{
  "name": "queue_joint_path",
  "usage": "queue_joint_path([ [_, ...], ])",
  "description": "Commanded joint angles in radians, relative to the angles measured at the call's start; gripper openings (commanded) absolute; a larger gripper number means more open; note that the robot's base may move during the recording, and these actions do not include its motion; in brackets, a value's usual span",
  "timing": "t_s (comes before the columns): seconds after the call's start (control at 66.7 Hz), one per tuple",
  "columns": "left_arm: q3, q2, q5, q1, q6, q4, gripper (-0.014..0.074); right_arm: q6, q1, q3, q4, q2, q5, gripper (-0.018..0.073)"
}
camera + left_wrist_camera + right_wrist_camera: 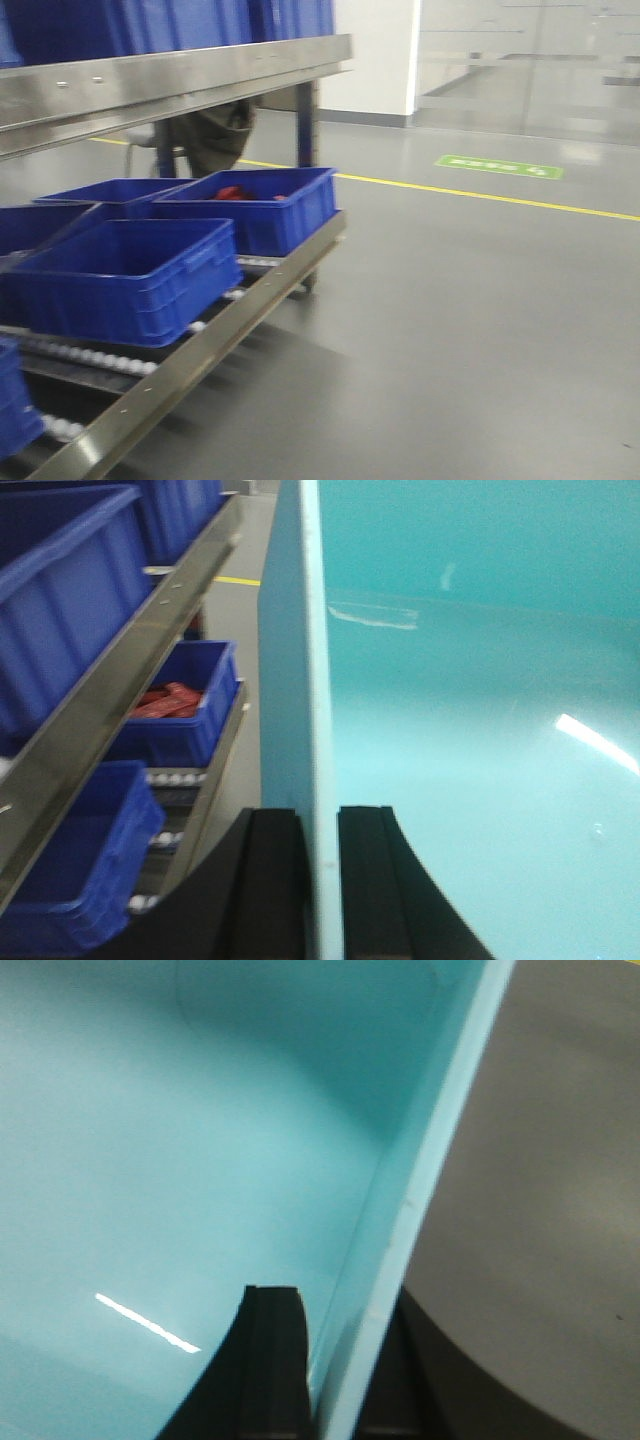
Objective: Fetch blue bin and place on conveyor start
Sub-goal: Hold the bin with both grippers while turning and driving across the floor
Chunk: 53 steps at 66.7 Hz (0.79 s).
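Here left fingers [275, 880] and right fingers [270, 1360] pinch blue bin [480, 730] rims.

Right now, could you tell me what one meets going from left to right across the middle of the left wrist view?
A dark blue crate on the upper shelf → stainless-steel shelf rail → dark blue crate holding red items → blue bin: its outer wall, its rim, then its inside. The left gripper clamps that rim.
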<state>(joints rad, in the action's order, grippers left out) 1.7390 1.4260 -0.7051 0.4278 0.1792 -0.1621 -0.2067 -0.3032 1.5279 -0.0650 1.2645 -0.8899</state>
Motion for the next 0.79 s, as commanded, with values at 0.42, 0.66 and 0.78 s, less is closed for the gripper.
queue_joint_path([
  [0.42,0.01,-0.01,0.073,0.014,0.01,0.083,-0.0111,0.031,-0.008,0.005,0.049,-0.009,0.099,-0.0153],
  [0.66,0.01,-0.01,0.073,0.014,0.01,0.083,-0.0111,0.031,-0.008,0.005,0.049,-0.009,0.099,-0.0153],
  [0.78,0.01,-0.01,0.073,0.014,0.01,0.083,-0.0111,0.031,-0.008,0.005,0.049,-0.009,0.099,-0.0153],
])
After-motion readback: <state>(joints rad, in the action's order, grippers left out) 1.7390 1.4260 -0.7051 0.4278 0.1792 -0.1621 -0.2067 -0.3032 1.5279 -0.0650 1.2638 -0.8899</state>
